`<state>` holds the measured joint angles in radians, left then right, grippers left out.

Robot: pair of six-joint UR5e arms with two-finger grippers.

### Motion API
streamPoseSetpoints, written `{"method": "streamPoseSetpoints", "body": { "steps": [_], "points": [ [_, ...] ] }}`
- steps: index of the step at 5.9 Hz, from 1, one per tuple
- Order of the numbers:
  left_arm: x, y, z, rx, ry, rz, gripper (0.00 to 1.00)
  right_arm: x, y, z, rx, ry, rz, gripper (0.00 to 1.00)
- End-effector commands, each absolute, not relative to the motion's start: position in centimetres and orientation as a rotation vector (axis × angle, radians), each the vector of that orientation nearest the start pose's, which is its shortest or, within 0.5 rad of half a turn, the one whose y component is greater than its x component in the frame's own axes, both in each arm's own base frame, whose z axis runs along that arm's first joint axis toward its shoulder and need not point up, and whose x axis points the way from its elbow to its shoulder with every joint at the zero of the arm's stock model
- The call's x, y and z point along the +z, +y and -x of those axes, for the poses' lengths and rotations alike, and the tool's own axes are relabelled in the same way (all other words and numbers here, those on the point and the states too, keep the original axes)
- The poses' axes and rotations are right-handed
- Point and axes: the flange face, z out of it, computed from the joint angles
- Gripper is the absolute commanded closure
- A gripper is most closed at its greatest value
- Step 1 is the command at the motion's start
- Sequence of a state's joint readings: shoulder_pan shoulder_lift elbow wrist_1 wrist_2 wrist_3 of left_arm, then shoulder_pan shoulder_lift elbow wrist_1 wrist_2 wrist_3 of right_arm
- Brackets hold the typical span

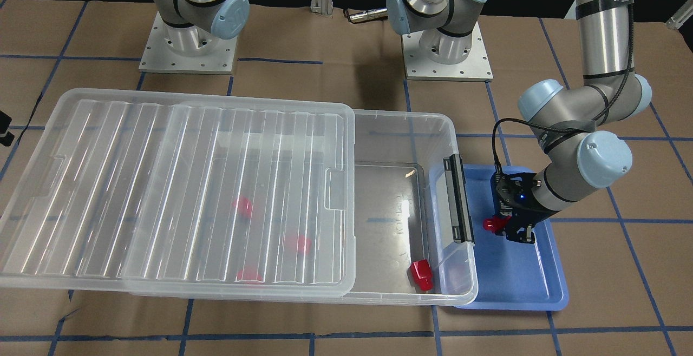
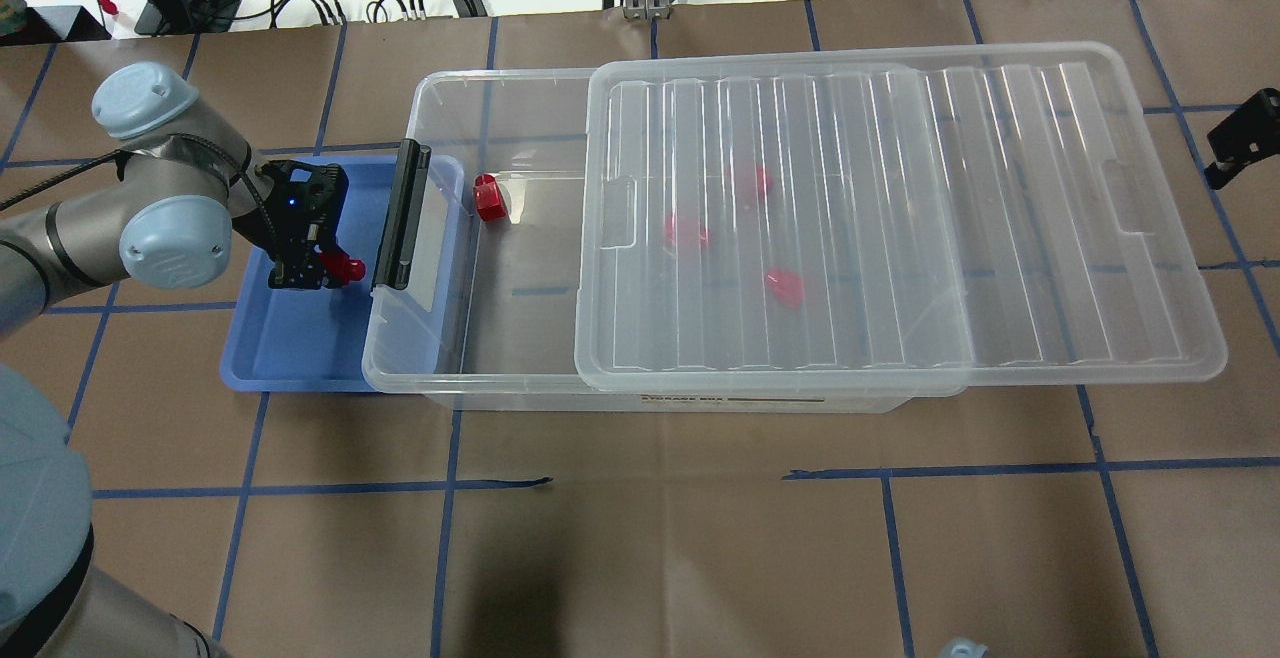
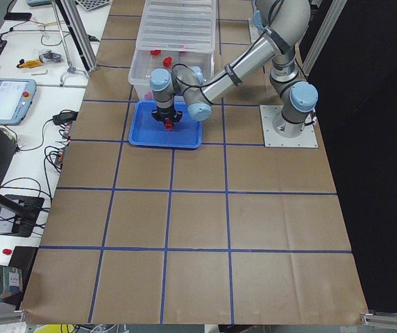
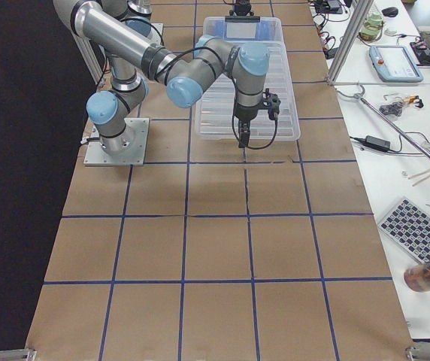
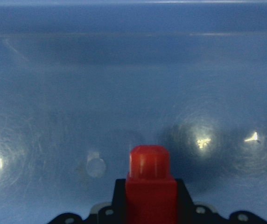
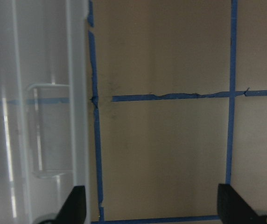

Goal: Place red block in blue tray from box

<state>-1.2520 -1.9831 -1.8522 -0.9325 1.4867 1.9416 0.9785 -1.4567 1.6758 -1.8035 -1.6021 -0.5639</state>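
My left gripper (image 1: 511,226) is opening to let go of a red block (image 1: 491,224), stub end sticking out, low over the blue tray (image 1: 520,285). The left wrist view shows the block (image 5: 151,182) between the fingers with the tray floor (image 5: 124,70) close below. The clear box (image 1: 400,123) lies beside the tray, its ribbed lid (image 1: 178,193) slid partly off. One red block (image 1: 421,275) lies in the open end near the black latch (image 1: 459,199); three more (image 1: 242,204) show blurred under the lid. My right gripper (image 6: 154,207) is open and empty over the table beside the lid's far end.
The tray's edge tucks under the box's latch end (image 2: 400,215). The table is brown paper with blue tape lines (image 6: 171,96). Both arm bases (image 1: 446,47) stand behind the box. Benches with cables and devices (image 3: 7,97) line the operators' side.
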Motion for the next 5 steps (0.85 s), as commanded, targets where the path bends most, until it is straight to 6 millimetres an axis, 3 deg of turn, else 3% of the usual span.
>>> {"method": "streamPoseSetpoints", "body": {
  "steps": [1, 2, 3, 4, 5],
  "points": [
    [19.0, -58.5, -4.4, 0.073, -2.101, 2.200, 0.03, 35.6, -50.4, 20.5, 0.078, 3.185, -0.048, 0.00],
    [20.9, -58.3, -3.8, 0.080, -2.120, 2.209, 0.03, 34.3, -49.9, 20.1, 0.104, 3.173, -0.061, 0.00],
    [24.0, -57.7, -3.2, 0.073, -2.178, 2.149, 0.03, 34.1, -49.8, 20.1, 0.105, 3.171, -0.102, 0.00],
    [28.2, -57.5, -2.7, 0.041, -2.205, 2.088, 0.03, 34.7, -49.6, 19.9, 0.096, 3.174, -0.118, 0.00],
    [33.7, -58.0, -1.0, -0.012, -2.158, 2.087, 0.02, 34.8, -49.5, 19.8, 0.094, 3.167, -0.125, 0.00]
  ]
}}
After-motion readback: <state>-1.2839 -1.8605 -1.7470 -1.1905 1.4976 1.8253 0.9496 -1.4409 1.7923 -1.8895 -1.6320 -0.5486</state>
